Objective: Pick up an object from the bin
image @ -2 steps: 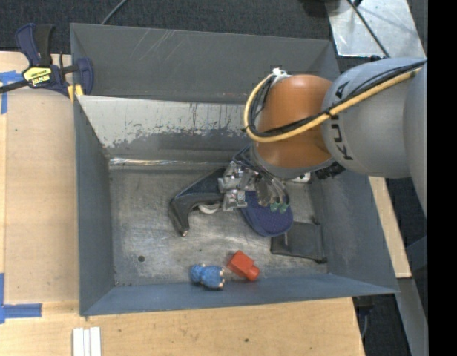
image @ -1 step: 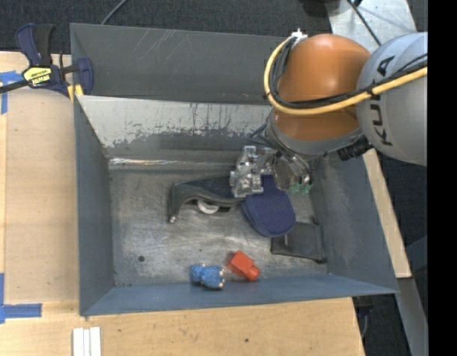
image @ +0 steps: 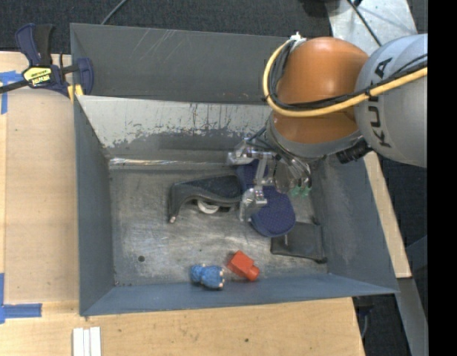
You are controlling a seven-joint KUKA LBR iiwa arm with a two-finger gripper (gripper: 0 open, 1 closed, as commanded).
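A dark blue rounded object (image: 274, 217) lies right of centre on the floor of the bin, with the gripper (image: 262, 188) directly over its upper edge; whether the pincer is open or closed cannot be told. A dark grey curved piece (image: 202, 191) lies to its left and a flat black slab (image: 301, 243) just to its lower right. A small red block (image: 243, 265) and a blue toy (image: 208, 275) sit by the front wall of the scuffed grey metal bin (image: 95, 221).

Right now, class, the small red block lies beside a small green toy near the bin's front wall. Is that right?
Not quite. The camera view shows the small red block beside a small blue toy, not a green one. The rest holds: both lie near the front wall of the grey metal bin.
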